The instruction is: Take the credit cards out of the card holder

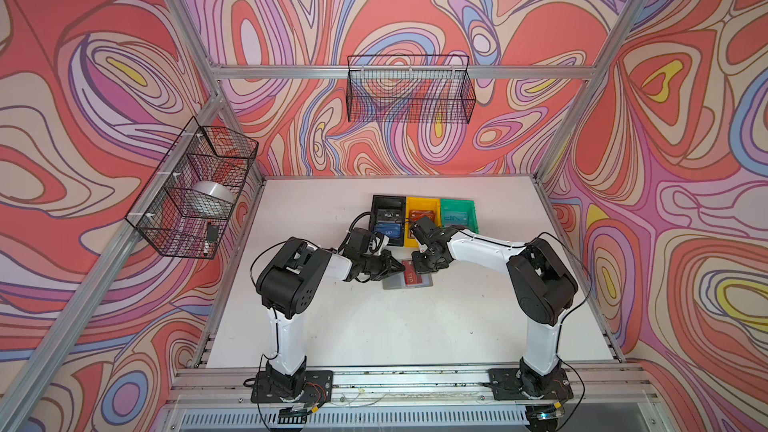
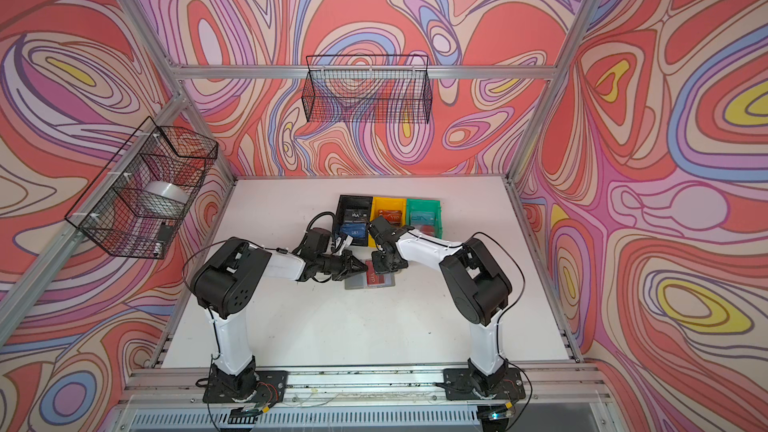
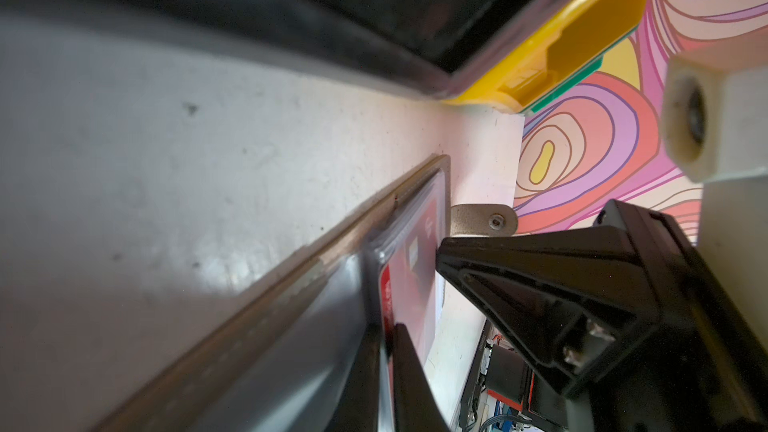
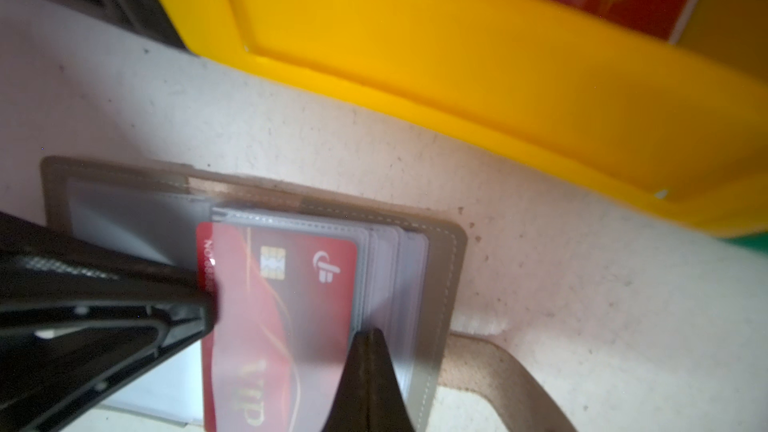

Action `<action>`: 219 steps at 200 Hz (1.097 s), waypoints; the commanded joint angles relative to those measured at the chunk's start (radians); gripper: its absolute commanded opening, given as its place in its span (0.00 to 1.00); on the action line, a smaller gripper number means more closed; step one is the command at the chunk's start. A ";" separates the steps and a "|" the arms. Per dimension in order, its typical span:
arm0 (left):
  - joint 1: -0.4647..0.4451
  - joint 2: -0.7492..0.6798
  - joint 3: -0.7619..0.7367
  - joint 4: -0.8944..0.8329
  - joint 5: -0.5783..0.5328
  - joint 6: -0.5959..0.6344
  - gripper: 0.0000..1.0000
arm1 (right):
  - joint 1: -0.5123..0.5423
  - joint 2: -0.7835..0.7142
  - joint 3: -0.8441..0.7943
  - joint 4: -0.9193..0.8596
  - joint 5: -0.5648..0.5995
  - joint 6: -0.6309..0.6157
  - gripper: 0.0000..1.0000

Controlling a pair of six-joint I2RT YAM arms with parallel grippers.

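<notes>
The grey card holder (image 1: 392,284) (image 2: 354,283) lies open on the white table, and its strap tab (image 4: 498,367) (image 3: 484,220) sticks out at one side. A red credit card (image 1: 411,279) (image 2: 375,279) (image 4: 270,313) (image 3: 415,284) marked "VIP" sits partly out of a clear sleeve. My left gripper (image 1: 402,268) (image 2: 365,266) (image 3: 388,328) is closing on that card's protruding edge. My right gripper (image 1: 420,263) (image 2: 381,261) (image 4: 370,332) is shut, with its tip pressing down on the stack of clear sleeves beside the card.
Behind the holder stand a black bin (image 1: 388,201), a yellow bin (image 1: 422,203) (image 4: 457,77) and a green bin (image 1: 457,205), each with cards inside. Wire baskets hang on the left wall (image 1: 187,201) and the back wall (image 1: 409,89).
</notes>
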 commanded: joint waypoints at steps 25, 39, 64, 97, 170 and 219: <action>-0.007 0.023 -0.010 0.006 -0.003 0.000 0.11 | 0.007 0.036 -0.030 -0.013 -0.023 0.012 0.00; -0.006 0.024 -0.012 0.007 -0.002 -0.001 0.09 | 0.008 0.038 -0.031 -0.013 -0.025 0.014 0.00; -0.007 0.024 -0.012 0.004 -0.002 0.002 0.00 | 0.007 0.038 -0.032 -0.012 -0.024 0.016 0.00; -0.001 0.019 -0.012 -0.026 -0.003 0.020 0.00 | 0.007 0.038 -0.033 -0.016 -0.023 0.019 0.00; 0.093 -0.043 -0.072 -0.093 0.004 0.083 0.00 | 0.007 0.044 -0.037 -0.021 -0.024 0.020 0.00; 0.128 -0.100 -0.088 -0.119 0.029 0.098 0.00 | 0.007 0.023 -0.025 -0.017 -0.064 0.019 0.00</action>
